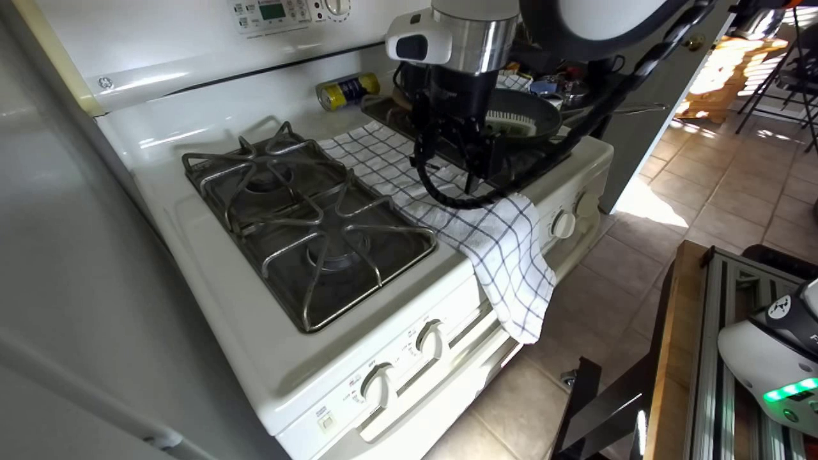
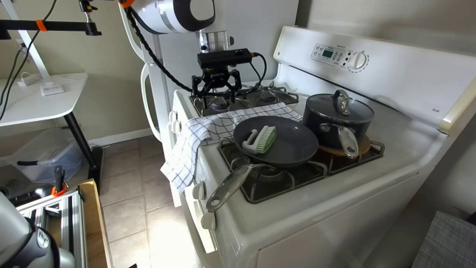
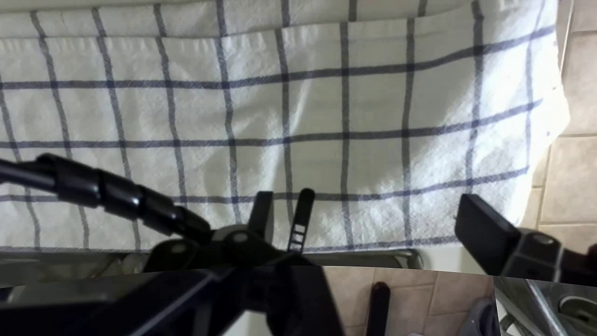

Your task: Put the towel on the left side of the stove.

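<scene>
In both exterior views the checked white towel [image 1: 482, 236] lies along the middle of the stove [image 1: 243, 306], between the left burner unit [image 1: 305, 214] and the right burner unit [image 2: 267, 186], its near end hanging over the front edge. The pincer [image 3: 366, 217] is above the cloth, its fingers [image 3: 485, 233] spread well apart; the wrist view shows that gap best, with checked fabric below it. Whether the tips touch the towel cannot be told. The wrist view also brings out a hem lying over another layer of the cloth, a black banded cable [image 3: 121, 196] crossing in front of it, and floor tiles [image 3: 573, 182] past the hanging end.

The left burners and their grate show plainly in an exterior view, along with a yellow-and-blue canister [image 1: 348, 91] on its side by the back panel [image 1: 160, 38]; from there the arm covers much of the right half. That half shows more fully in an exterior view: a dark pan [image 2: 293, 145], handle pointing to the front, holds a white brush [image 2: 260, 143] with green bristles, and a lidded pot [image 2: 327, 111] stands behind it on a brown disc [image 2: 364, 146].
</scene>
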You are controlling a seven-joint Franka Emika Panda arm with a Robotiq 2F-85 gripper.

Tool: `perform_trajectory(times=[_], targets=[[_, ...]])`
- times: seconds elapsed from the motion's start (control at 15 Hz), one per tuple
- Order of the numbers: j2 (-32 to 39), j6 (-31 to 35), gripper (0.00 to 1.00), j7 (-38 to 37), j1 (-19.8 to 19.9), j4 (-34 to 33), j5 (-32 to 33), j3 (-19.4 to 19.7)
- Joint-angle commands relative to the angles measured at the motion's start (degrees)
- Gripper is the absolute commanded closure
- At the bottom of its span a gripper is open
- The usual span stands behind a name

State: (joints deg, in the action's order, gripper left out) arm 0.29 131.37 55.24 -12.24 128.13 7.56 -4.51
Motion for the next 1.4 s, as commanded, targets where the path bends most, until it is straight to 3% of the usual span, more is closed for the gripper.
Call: perform_trajectory(times=[0.0,0.33,0.73,0.93,1.33], targets=[[4.6,-0.5,0.00,-5.1,1.3,-3.4,4.8,-1.8],[7.5,-0.9,0.00,-8.0,2.5,-5.0,3.2,-2.3],[6.5,7.8,0.00,10.5,6.8,-1.3,-11.9,-3.8],[6.4,7.2,0.00,16.7,8.1,-1.1,-16.3,-3.8],[6.2,6.4,0.00,18.5,8.9,0.7,-14.7,-2.8]])
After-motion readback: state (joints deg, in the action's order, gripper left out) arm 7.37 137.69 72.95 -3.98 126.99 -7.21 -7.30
